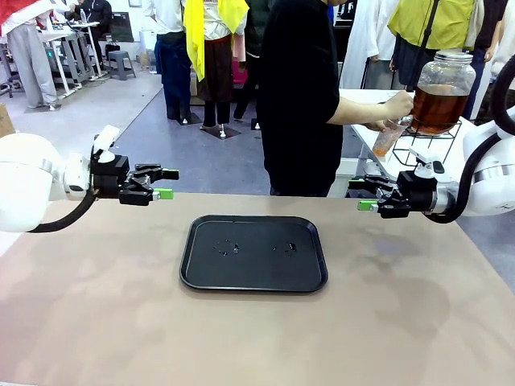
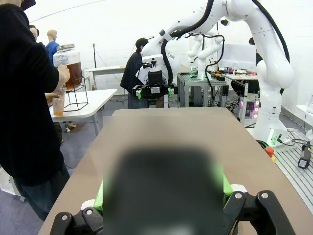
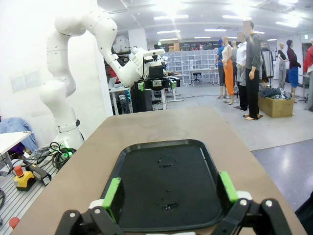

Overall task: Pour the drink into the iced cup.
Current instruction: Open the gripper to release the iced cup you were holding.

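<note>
1. The task had barely begun as far as the robot's part went. No cup stood on the main desk (image 1: 402, 322), and nothing had been poured there.
2. The black tray (image 1: 253, 253) lay at the middle of the desk, bare except for a few small wet marks on its surface. In the right wrist view the tray (image 3: 166, 188) sat just ahead of that tool's green pads.
3. The left tool (image 1: 165, 183) hovered above the desk at about 9 o'clock from the tray, fingers spread fully apart and holding nothing.
4. The right tool (image 1: 362, 195) hovered at about 3 o'clock from the tray, likewise spread wide and empty. Each tool pointed inward toward the other across the tray.
5. The drink was still at the side table (image 1: 366, 98), at about 1 o'clock from the tray and well apart from both tools. A glass dispenser jar (image 1: 442, 88) of amber liquid stood there on a wire stand (image 1: 430, 141).
6. The person's hand (image 1: 398, 104) was at the jar, and another hand held a clear cup (image 1: 388, 138) beneath it. The cup seemed to hold some amber drink. Whether it held ice was too small to tell.
7. In the left wrist view the cup (image 2: 58, 103) showed at the person's side, under the jar (image 2: 68, 66).
8. Judged from this, filling was under way by the person. Bringing the drink to the desk, and any pouring there, remained to be done.
</note>
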`<state>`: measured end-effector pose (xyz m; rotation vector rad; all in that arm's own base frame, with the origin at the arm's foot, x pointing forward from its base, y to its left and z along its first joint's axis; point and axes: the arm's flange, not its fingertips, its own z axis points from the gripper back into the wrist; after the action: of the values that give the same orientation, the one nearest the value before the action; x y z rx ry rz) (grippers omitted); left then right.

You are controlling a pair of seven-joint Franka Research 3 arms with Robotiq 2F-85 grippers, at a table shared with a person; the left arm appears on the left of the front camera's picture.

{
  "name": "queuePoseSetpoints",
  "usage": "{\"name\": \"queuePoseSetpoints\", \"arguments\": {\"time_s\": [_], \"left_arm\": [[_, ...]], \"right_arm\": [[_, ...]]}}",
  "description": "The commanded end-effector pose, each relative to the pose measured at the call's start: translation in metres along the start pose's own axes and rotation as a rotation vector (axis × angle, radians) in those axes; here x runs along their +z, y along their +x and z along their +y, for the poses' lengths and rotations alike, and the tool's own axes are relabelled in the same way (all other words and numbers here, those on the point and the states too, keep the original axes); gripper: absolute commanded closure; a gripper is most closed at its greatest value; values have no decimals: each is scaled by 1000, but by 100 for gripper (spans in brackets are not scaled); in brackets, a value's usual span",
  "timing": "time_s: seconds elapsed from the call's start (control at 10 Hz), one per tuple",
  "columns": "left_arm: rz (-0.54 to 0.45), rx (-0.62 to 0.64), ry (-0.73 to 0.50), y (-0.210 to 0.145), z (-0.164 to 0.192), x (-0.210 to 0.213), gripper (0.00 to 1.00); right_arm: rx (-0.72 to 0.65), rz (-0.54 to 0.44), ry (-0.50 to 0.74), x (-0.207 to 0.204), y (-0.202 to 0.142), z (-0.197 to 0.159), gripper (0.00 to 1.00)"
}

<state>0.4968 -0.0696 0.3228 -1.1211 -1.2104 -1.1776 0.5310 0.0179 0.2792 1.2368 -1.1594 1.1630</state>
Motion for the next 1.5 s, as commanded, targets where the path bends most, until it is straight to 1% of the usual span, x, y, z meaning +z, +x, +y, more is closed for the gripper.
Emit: {"name": "queuePoseSetpoints", "arguments": {"time_s": [0.0, 1.4], "left_arm": [[-4, 0, 14, 2, 1, -2, 0], [-4, 0, 14, 2, 1, -2, 0]], "right_arm": [[5, -4, 2, 0, 3, 1, 0], [5, -4, 2, 0, 3, 1, 0]]}}
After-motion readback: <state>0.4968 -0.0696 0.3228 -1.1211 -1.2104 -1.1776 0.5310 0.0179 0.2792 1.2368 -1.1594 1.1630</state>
